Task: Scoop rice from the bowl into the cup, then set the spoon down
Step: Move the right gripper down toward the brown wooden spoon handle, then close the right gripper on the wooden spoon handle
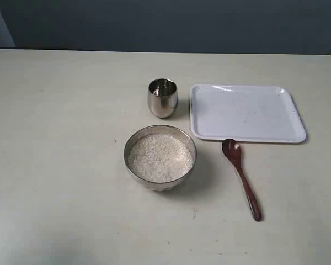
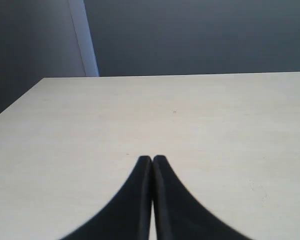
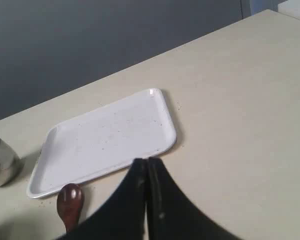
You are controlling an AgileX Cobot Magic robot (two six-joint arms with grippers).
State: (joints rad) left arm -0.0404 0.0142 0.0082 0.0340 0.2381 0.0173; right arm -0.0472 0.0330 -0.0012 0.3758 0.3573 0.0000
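A wide steel bowl (image 1: 131,145) sits mid-table, filled with white rice (image 1: 160,157). Behind it stands the small steel cup (image 1: 163,97), seen partly at the edge of the right wrist view as the cup (image 3: 0,162). The dark wooden spoon (image 1: 241,176) lies flat on the table right of the bowl, scoop toward the tray; its scoop shows as the spoon (image 3: 70,201). Neither arm appears in the exterior view. My left gripper (image 2: 152,159) is shut over bare table, holding nothing. My right gripper (image 3: 147,161) is shut, empty, above the table beside the spoon.
A white rectangular tray (image 1: 245,113) lies flat at the back right, next to the cup; it also shows as the tray (image 3: 105,137). The table's far edge meets a dark wall.
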